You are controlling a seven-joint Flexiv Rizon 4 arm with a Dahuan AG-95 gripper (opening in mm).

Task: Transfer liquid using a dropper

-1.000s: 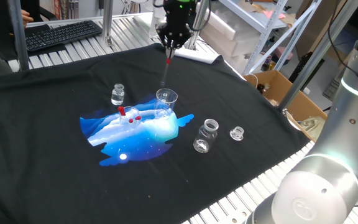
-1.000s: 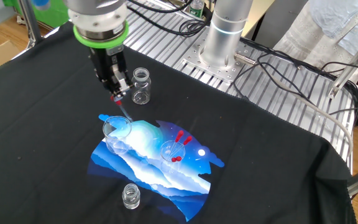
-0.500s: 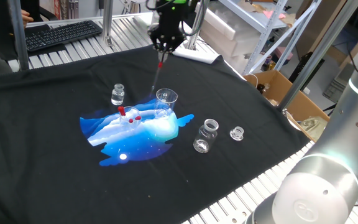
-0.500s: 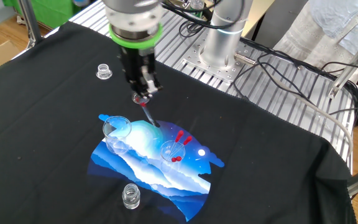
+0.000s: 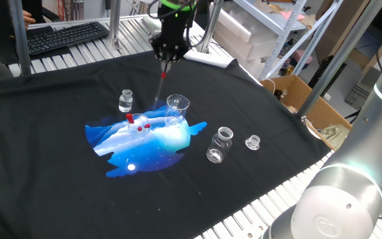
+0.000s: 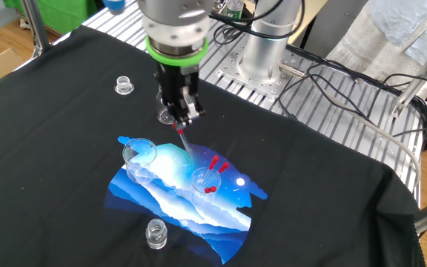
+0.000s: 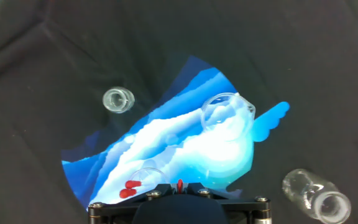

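Above the black-clothed counter [image 5: 58,199], the tool [image 6: 180,122] hangs clamped on the dropper [image 5: 160,83], between beaker [image 5: 177,109] and small cup [image 5: 138,123], so the dropper's return to the cup apparently remains

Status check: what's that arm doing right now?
End effector shut on dropper, held above the table. Tip between beaker and small cup. Nothing in the way.
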